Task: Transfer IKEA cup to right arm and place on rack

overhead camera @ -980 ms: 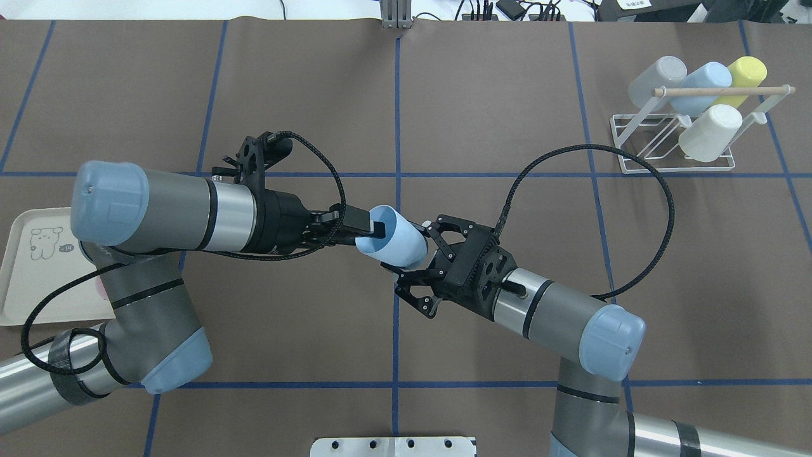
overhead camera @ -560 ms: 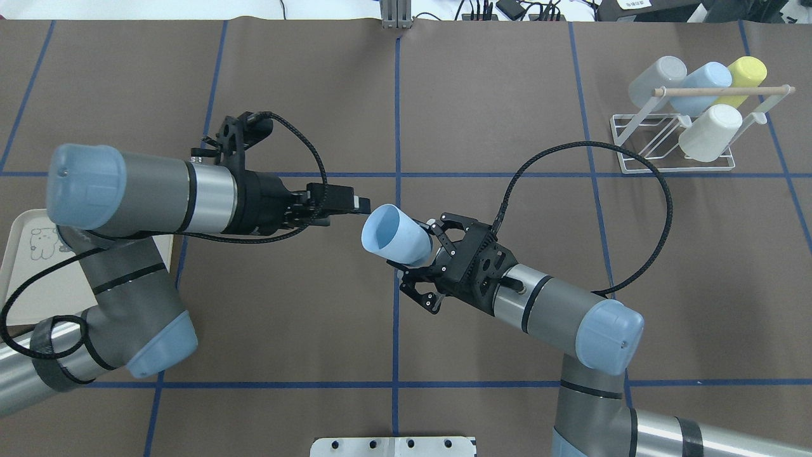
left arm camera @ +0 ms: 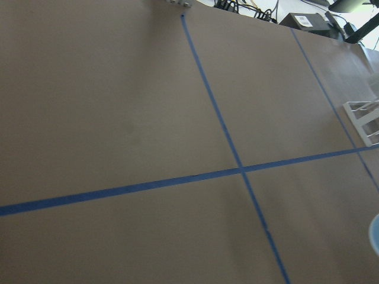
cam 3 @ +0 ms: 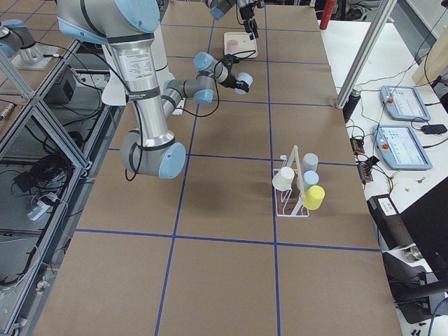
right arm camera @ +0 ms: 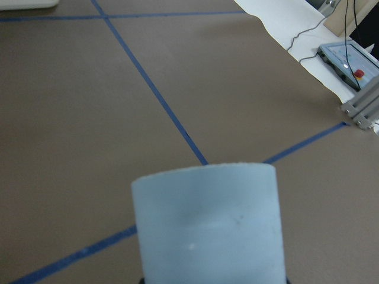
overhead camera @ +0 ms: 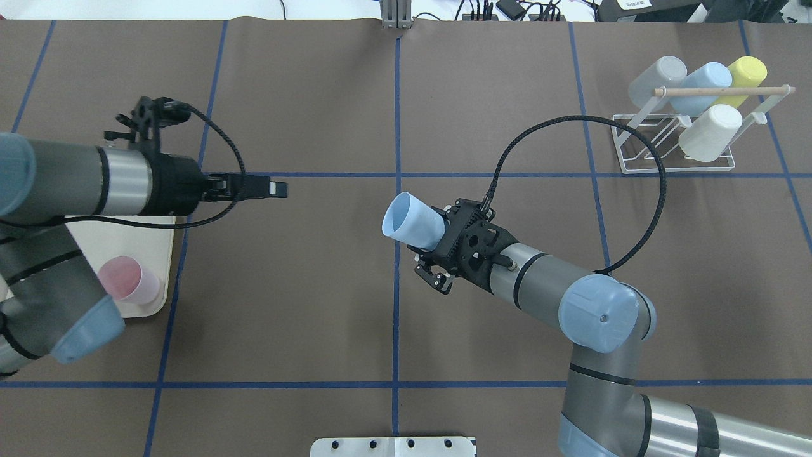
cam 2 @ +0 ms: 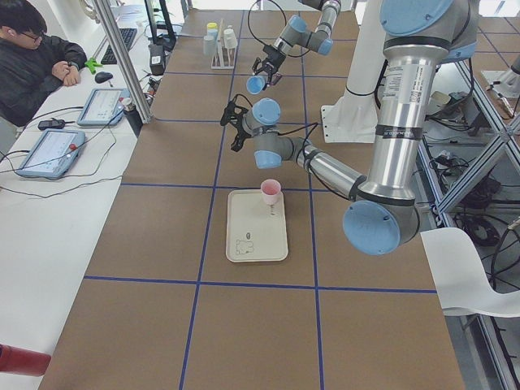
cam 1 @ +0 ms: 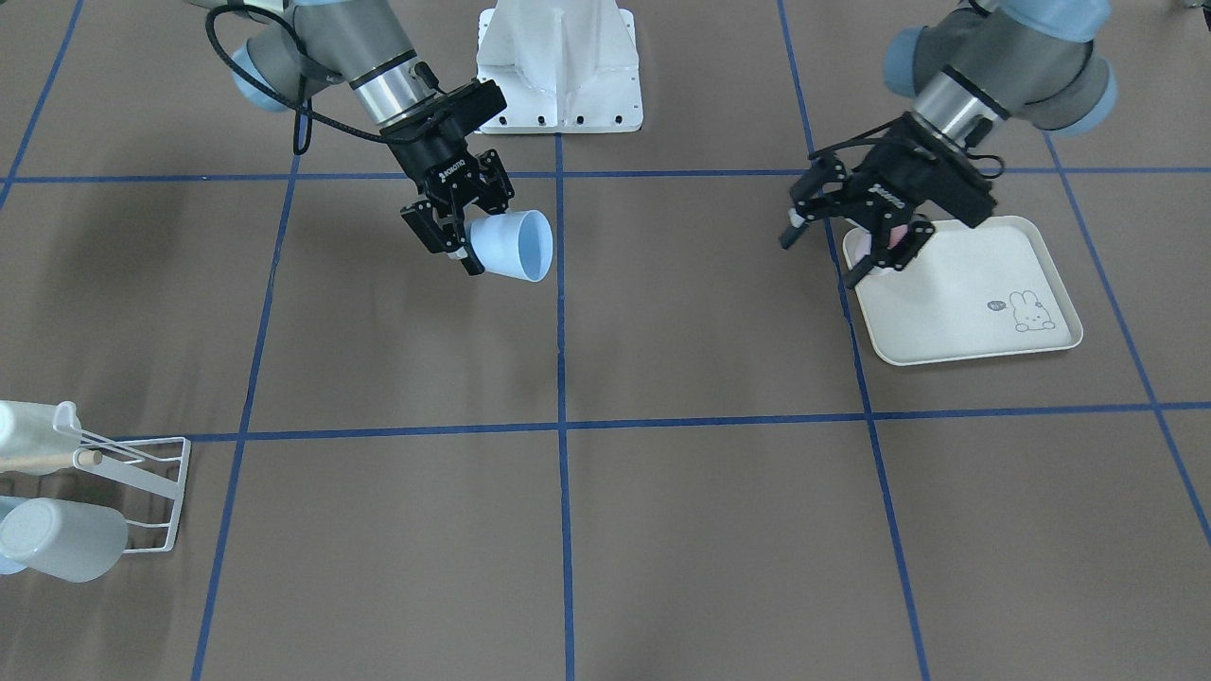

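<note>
The light blue IKEA cup [overhead camera: 412, 222] is held on its side above the table centre, with my right gripper [overhead camera: 438, 244] shut on its base end and its mouth facing left. In the front view the same cup [cam 1: 511, 246] juts out of the right gripper [cam 1: 478, 235]. It fills the bottom of the right wrist view [right arm camera: 207, 228]. My left gripper [overhead camera: 276, 188] is open and holds nothing, well to the left of the cup, near the tray; its spread fingers [cam 1: 793, 227] show in the front view. The white wire rack [overhead camera: 672, 149] with its wooden dowel stands at the far right.
Several cups hang on the rack [cam 1: 142, 473], among them a yellow one [overhead camera: 745, 73] and a white one [overhead camera: 710, 132]. A cream rabbit-print tray [cam 1: 965, 303] under the left arm carries a pink cup [overhead camera: 127, 282]. A black cable loops from the right wrist.
The left gripper let go of the blue cup and drew back left towards the tray. The right gripper, shut on the cup, shifted right and slightly down.
</note>
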Controlling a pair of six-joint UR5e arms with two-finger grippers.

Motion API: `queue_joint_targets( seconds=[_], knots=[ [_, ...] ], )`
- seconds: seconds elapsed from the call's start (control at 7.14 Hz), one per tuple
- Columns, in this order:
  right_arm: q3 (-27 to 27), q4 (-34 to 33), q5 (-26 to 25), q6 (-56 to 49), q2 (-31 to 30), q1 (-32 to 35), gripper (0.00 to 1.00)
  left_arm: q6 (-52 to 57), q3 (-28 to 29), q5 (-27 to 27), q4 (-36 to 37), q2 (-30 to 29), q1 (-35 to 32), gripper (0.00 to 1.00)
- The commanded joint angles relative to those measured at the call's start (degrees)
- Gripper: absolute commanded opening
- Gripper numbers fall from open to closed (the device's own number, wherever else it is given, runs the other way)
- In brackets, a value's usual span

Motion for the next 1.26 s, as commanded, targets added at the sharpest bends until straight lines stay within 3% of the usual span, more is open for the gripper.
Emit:
queue_joint_targets(
  seconds=[0.0,0.14,0.28,0.98,1.12],
  knots=[
    [5.6,-20.1,0.1,-0.1,-0.1,4.7,0.00,17.2,0.0,-0.1,2.9,5.8,-7.4,1.00],
    [7.2,-28.5,0.0,-2.7,0.0,8.0,0.00,25.5,0.0,-0.3,4.8,6.3,-10.2,1.00],
    [8.9,-35.8,-0.1,-9.9,0.4,10.6,0.00,26.1,-0.1,-0.3,4.9,6.9,-10.5,1.00],
    [10.1,-60.1,-5.5,-39.6,0.0,21.8,0.00,25.8,-0.2,-0.4,4.9,7.0,-10.5,1.00],
    [9.7,-61.4,-8.6,-45.6,-0.3,23.1,0.00,25.8,-0.2,-0.4,4.9,6.9,-10.5,1.00]
  ],
)
